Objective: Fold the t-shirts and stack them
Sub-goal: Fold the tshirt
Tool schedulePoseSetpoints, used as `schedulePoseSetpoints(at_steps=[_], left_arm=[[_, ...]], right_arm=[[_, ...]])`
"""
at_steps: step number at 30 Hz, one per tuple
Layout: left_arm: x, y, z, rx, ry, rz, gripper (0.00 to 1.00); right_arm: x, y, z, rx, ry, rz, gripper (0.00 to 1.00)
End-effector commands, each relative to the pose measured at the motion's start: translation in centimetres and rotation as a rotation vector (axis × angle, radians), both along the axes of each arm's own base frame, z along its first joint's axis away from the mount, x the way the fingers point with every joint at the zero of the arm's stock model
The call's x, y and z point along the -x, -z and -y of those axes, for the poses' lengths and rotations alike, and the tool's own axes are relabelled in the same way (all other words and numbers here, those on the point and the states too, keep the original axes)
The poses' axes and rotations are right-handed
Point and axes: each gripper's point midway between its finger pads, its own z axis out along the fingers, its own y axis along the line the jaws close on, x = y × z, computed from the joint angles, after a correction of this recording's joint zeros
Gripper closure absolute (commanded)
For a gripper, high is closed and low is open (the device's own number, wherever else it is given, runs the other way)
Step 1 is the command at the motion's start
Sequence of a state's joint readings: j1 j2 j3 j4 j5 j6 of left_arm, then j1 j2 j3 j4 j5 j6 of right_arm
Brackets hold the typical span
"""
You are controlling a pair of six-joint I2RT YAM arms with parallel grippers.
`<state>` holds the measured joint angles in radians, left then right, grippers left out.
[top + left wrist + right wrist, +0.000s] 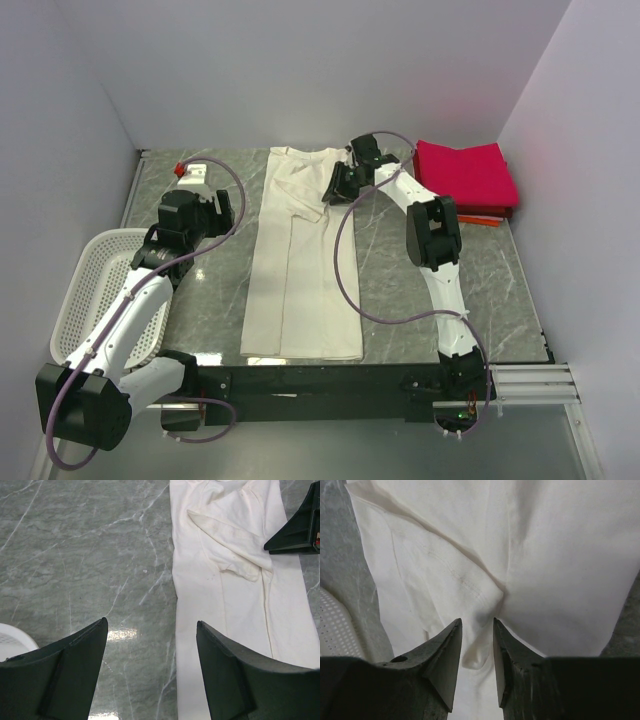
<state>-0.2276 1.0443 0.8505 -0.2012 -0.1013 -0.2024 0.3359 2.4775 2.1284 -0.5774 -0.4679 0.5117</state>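
Observation:
The cream-white t-shirt [300, 260] lies as a long narrow strip down the middle of the table, with a sleeve folded in near its far end [230, 555]. My right gripper [338, 185] is at the strip's far right edge. Its jaws stand part open over the cream cloth [482, 645] in the right wrist view [477, 622]. My left gripper [228, 205] is open and empty over bare table just left of the shirt [152, 622]. A folded crimson-pink t-shirt [465, 172] lies at the back right on an orange-red one [485, 218].
A white perforated basket [85, 290] sits at the table's left edge, and its rim shows in the left wrist view [10, 637]. A small white piece with a red tip [190, 170] is on my left arm's wrist. Grey walls enclose the marble table [400, 280].

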Motion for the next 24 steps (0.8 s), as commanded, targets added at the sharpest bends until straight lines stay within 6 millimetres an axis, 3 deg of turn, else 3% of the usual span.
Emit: schedulePoseSetpoints(at_steps=[1,14,20,24], left_arm=[[-0.2,-1.3,0.0,0.005,0.006,0.055,0.23],[-0.2,-1.4,-0.1,0.006,0.004,0.055,0.23],[-0.2,-1.4,-0.1,0.005,0.004,0.055,0.23],[-0.1,-1.3,-0.2,0.002,0.002,0.054,0.23]], right_arm=[[-0.3,-1.3,-1.0,-0.032,-0.005,0.012,0.62],[-0.1,-1.1,-1.6,-0.055,-0.006,-0.007,0.68],[-0.1,-1.6,-1.8,-0.065,-0.02,0.006,0.81],[-0.5,-2.4,-1.8,-0.068,-0.024,0.035,0.96]])
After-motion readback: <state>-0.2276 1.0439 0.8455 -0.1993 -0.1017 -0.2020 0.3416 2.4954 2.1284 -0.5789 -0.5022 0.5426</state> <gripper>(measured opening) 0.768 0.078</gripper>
